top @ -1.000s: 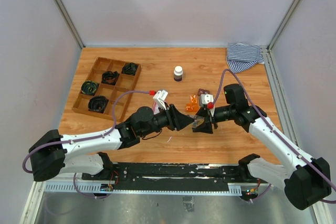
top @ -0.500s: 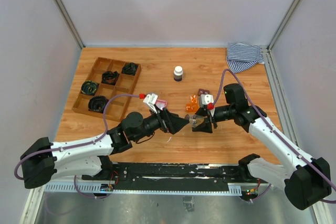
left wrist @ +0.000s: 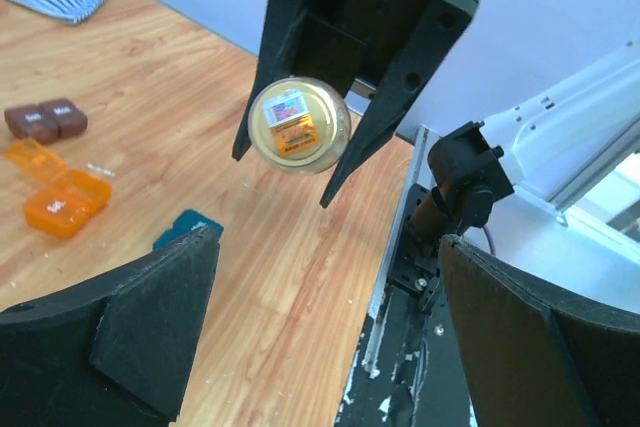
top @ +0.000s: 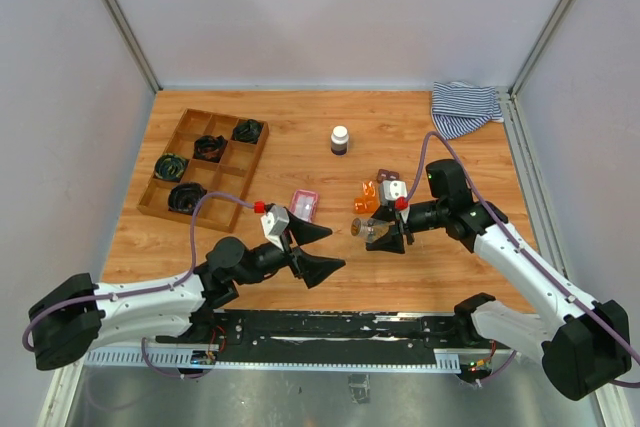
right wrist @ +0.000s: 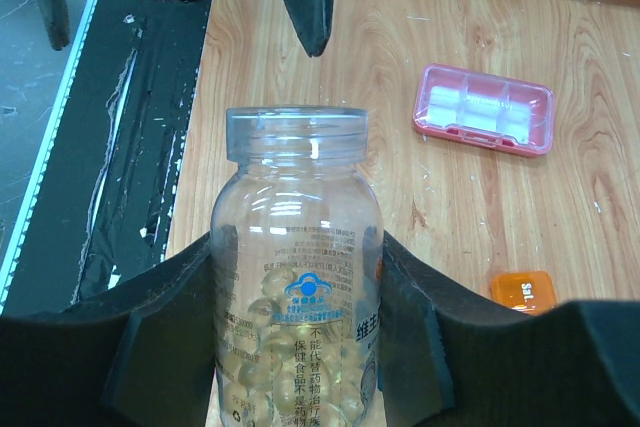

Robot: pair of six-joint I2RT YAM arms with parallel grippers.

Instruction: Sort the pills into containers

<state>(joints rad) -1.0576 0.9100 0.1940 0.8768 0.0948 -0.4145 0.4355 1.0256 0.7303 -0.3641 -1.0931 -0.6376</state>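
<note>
The right pincer (top: pixel 384 235) gripped the capped pill bottle (right wrist: pixel 295 277) above the desk (top: pixel 250 117). The left pincer (top: pixel 322 250) was spread widest, holding nothing. Probably best: take the cap off, bring the bottle over the pink container (top: pixel 304 204) near it, then tilt slowly.

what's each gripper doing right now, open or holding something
Left gripper: open, holding nothing.
Right gripper: shut on the clear pill bottle, which has its cap on.

white arms (top: pixel 150 292), black joints, purple cables (top: pixel 228 198)
</note>
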